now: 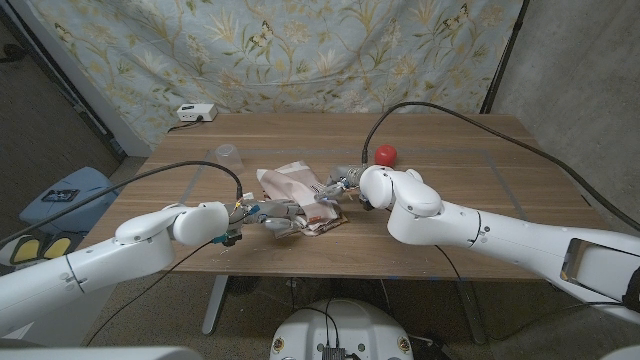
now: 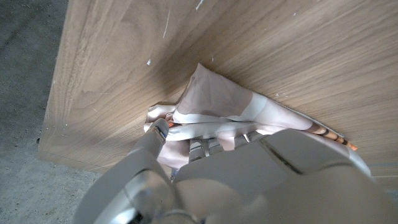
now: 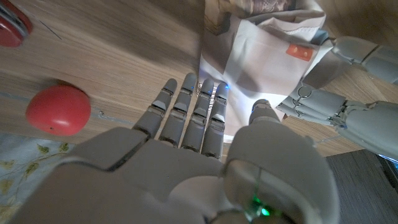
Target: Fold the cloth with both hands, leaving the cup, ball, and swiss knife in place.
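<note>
Roughly mid-table, cloth (image 1: 300, 195): a crumpled pale pink-and-white bundle, lying between the two hands.
Left hand (image 1: 272, 215): its fingers are on the cloth's near edge and a fold is bunched among them in the left wrist view, but it is open and does not grip the cloth.
Right hand (image 3: 193, 115): fingers straight and held together, holding nothing, tips just at the cloth's edge.
Ball (image 1: 386, 155): red, behind the right hand.
Cup (image 1: 228, 155): clear, behind the cloth towards the left.
Swiss knife (image 3: 12, 28): red, at the frame's edge, beyond the ball.

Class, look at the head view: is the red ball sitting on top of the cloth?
No. The red ball sits on bare wood of the table, behind the right robot hand, apart from the cloth.
</note>
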Tool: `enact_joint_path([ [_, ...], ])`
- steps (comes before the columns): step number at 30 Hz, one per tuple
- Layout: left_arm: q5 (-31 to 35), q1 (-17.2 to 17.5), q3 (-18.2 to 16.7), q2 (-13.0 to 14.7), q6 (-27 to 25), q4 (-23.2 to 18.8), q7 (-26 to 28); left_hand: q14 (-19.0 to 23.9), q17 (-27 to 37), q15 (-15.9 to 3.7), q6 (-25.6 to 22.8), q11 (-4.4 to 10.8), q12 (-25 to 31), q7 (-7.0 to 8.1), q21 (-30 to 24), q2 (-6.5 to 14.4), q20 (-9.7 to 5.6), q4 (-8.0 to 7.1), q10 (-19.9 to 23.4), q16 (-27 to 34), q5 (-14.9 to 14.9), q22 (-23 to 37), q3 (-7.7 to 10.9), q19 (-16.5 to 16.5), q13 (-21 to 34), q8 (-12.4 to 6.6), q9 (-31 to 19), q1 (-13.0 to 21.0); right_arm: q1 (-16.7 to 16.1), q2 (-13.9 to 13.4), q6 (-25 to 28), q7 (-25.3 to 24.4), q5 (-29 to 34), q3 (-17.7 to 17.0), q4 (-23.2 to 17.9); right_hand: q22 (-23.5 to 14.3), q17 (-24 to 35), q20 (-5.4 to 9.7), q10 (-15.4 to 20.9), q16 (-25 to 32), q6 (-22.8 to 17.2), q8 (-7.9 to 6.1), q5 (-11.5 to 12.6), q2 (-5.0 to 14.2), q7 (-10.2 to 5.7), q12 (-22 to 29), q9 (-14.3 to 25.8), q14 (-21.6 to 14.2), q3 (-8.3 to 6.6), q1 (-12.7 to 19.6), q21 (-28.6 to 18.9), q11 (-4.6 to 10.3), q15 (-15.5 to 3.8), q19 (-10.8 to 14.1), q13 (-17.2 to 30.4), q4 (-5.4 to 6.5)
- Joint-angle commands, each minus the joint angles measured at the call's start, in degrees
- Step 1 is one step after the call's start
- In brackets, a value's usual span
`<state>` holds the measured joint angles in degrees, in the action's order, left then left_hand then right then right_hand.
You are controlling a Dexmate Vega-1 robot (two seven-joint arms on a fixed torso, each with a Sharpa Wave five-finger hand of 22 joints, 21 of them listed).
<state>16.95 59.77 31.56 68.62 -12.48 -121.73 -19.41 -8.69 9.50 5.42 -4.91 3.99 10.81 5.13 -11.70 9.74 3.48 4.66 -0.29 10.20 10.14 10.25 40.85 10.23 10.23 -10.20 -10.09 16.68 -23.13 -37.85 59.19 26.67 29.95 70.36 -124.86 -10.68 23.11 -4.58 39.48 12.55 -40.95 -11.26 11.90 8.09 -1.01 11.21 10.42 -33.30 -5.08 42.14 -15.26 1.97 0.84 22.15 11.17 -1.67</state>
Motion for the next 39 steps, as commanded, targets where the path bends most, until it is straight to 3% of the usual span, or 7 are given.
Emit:
enact_joint_path([
  [1, 0.11, 0.44, -0.30, 0.09, -0.55, -0.17, 0.63, 0.14, 0.26, -0.05, -0.58, -0.50, 0.24, -0.15, -0.28, 0.11, -0.10, 0.06, 1.04, 0.31, -0.09, 0.17, -0.19, 3.17, 0.25, -0.27, -0.16, 0.65, 0.76, 0.49, 1.66, -1.28, -1.30, 2.38, -0.15, -0.12, 0.06, 0.06, 0.61, 0.30, -0.64, -0.55, -0.20, 0.41, -0.21, 0.41, 0.13, -0.51, -0.40, 0.08, 0.08, 0.16, -0.13, 0.44, 0.06, -0.32],
  [21, 0.69, 0.95, -0.69, 0.41, -1.34, -1.00, 1.39, 0.15, 0.26, -0.05, -0.52, -0.66, 0.26, -0.15, -0.25, 0.17, -0.10, 0.05, 1.11, 0.32, -0.08, 0.17, -0.29, 3.23, 0.25, -0.26, -0.17, 0.76, 0.48, 1.21, 0.87, -5.64, -3.45, 4.09, 4.28, -0.12, -0.16, 0.47, 0.71, 0.51, -0.66, -0.34, -0.31, 0.31, -0.37, 0.21, 0.13, -0.89, -0.48, -0.49, 0.08, 0.50, -0.60, 0.93, 0.04, -0.37],
  [35, 0.38, 2.23, -1.63, 1.66, -1.81, -2.88, 2.27, 0.14, 0.26, -0.08, -0.58, -0.40, 0.22, -0.16, -0.27, 0.16, -0.11, 0.07, 1.03, 0.31, -0.08, 0.17, -0.34, 3.18, 0.25, -0.29, -0.16, 0.86, 0.16, -1.22, 1.33, -7.05, -3.27, 3.26, -0.53, -0.12, -0.33, 0.64, 1.14, 0.67, -0.92, -0.35, -0.32, 0.37, -0.55, 0.27, 0.13, -1.35, -0.67, -0.59, 0.11, 0.53, -0.84, 1.15, 0.03, -0.51],
  [39, -0.41, 4.06, -2.94, 2.67, -3.61, -4.74, 3.91, 0.18, 0.26, -0.12, -0.60, -0.51, 0.24, -0.13, -0.28, 0.13, -0.06, 0.07, 1.07, 0.33, -0.08, 0.17, -0.38, 3.15, 0.25, -0.30, -0.16, 0.87, -0.18, -1.85, 1.93, -7.46, -2.91, 3.06, -1.53, -0.12, -0.36, 0.56, 1.17, 0.71, -1.03, -0.37, -0.31, 0.38, -0.56, 0.25, 0.13, -1.45, -0.75, -0.53, 0.12, 0.55, -0.93, 1.20, 0.03, -0.60],
])
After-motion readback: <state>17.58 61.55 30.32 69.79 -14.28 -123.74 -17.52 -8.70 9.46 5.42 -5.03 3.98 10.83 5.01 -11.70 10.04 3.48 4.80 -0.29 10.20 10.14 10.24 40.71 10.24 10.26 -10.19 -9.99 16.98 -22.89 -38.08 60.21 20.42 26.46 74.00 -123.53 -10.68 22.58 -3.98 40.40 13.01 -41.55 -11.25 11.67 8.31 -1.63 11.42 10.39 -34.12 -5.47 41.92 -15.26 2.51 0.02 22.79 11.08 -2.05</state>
